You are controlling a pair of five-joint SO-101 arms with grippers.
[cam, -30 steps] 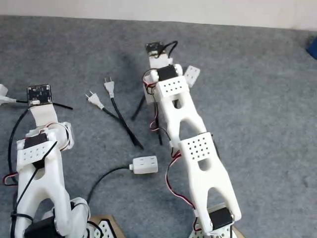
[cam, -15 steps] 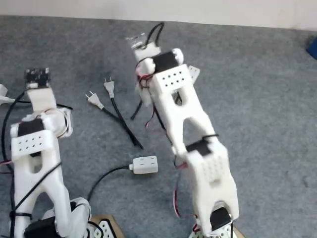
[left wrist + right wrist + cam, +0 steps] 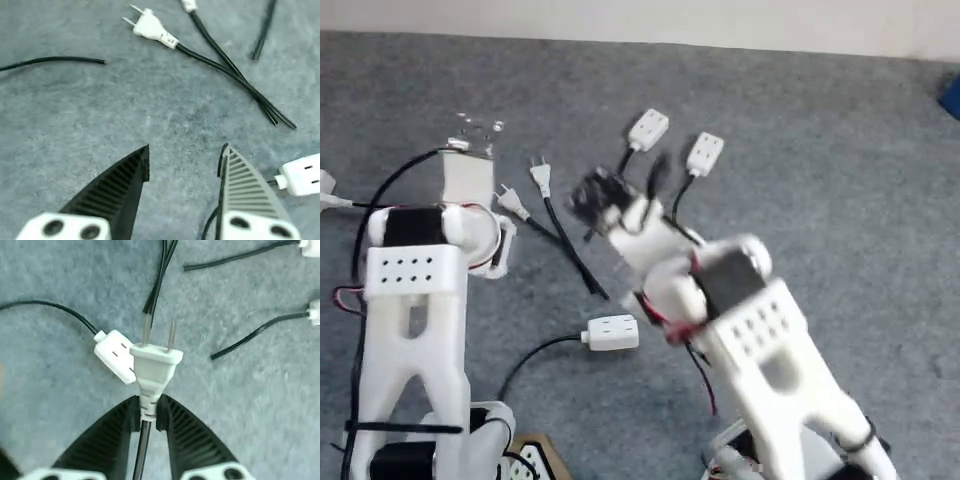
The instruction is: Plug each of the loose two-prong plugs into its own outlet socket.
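My right gripper is shut on the neck of a white two-prong plug. Its prongs point away from me, just above a white outlet socket on the carpet. In the high view that socket lies near the middle, beside the right arm. Two loose plugs on black cords lie between the arms. My left gripper hangs open over bare carpet, short of one loose plug. Two more sockets lie farther back.
Short black cords cross the grey carpet between the arms. A loose cord end lies off to one side of the left gripper. Another white piece sits at the far left edge. A blue object is at the right edge.
The right arm swung back from the far sockets toward the near socket, uncovering one socket behind it. The left arm moved right and farther out, toward the loose plugs.
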